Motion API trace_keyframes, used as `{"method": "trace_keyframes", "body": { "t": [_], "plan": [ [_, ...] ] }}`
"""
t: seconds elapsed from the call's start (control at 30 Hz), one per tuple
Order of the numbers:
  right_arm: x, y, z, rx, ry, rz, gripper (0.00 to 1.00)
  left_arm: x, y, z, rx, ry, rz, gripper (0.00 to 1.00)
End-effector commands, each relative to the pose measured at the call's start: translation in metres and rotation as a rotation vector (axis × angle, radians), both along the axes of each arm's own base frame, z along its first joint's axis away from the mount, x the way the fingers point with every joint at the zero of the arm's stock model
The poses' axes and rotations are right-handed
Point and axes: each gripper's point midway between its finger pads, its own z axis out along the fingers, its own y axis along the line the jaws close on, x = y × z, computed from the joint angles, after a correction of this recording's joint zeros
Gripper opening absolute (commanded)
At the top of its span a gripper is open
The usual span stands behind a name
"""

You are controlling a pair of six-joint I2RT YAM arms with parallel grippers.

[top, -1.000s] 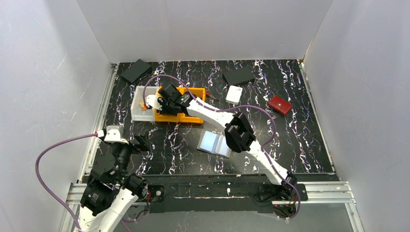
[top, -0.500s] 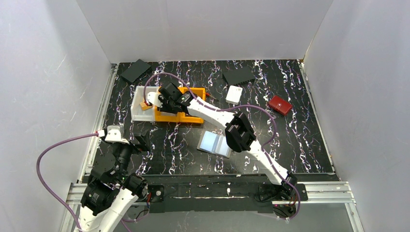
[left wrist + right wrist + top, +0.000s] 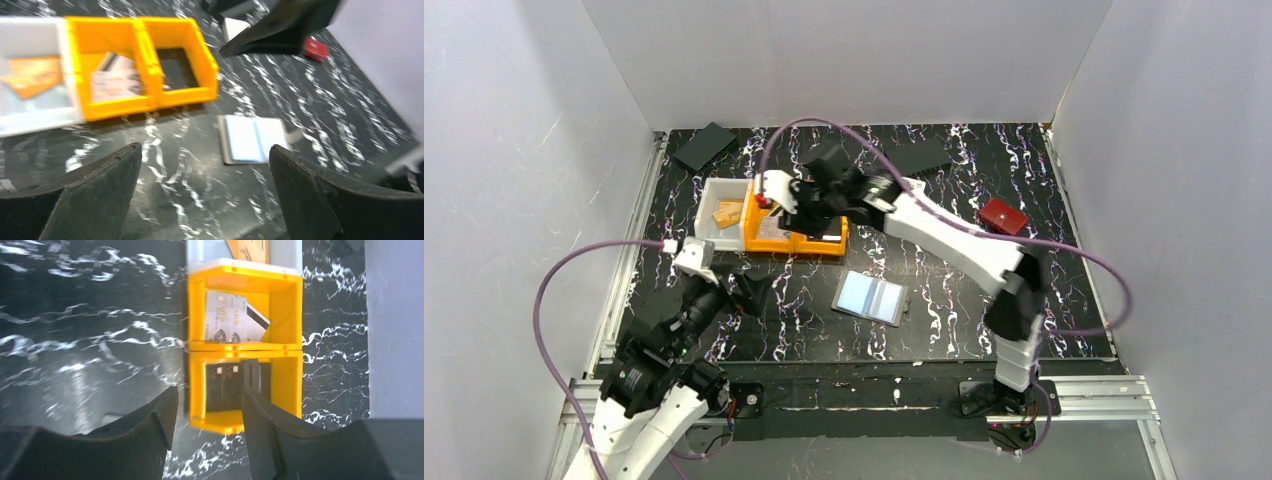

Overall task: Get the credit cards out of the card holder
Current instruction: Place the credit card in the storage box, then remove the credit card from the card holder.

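Up over the orange bins (image 3: 796, 243) the right end effector (image 3: 210, 395) has risen, jaws parted, empty (left end effector (image 3: 205, 155) spread wide too). The card holder (image 3: 871, 297) lies open mid-table, unpinned; tugging any remaining card could drag it.

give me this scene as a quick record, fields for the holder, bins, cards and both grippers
card holder: lying open on the table, pale faces up, nothing touching it
cards in holder: cannot tell
orange bin: two compartments, pale card in one, dark card in the other
white bin: against the orange bin, orange card inside
right gripper: open, empty, over the dark card's compartment
left gripper: open, empty, high over the table, facing the card holder
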Motion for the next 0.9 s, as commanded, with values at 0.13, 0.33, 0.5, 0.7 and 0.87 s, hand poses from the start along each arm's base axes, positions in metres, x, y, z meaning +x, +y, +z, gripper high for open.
{"method": "trace_keyframes", "body": {
  "t": [0.13, 0.33, 0.5, 0.7, 0.87],
  "plan": [
    [-0.022, -0.123, 0.040, 0.255, 0.268, -0.019, 0.59, -0.026, -0.093, -0.034, -0.254, 0.481, -0.354, 0.98],
    [-0.035, -0.213, -0.018, 0.323, 0.428, -0.214, 0.59, -0.037, -0.134, -0.076, -0.046, 0.563, -0.353, 0.98],
    [-0.023, -0.264, -0.028, 0.480, 0.441, -0.369, 0.58, -0.026, -0.165, -0.100, 0.229, 0.565, -0.266, 0.96],
    [-0.009, -0.303, -0.048, 0.571, 0.513, -0.483, 0.57, -0.011, -0.207, -0.124, 0.487, 0.590, -0.221, 0.81],
    [-0.005, -0.309, -0.059, 0.545, 0.534, -0.519, 0.57, -0.004, -0.234, -0.145, 0.587, 0.622, -0.234, 0.77]
  ]
}}
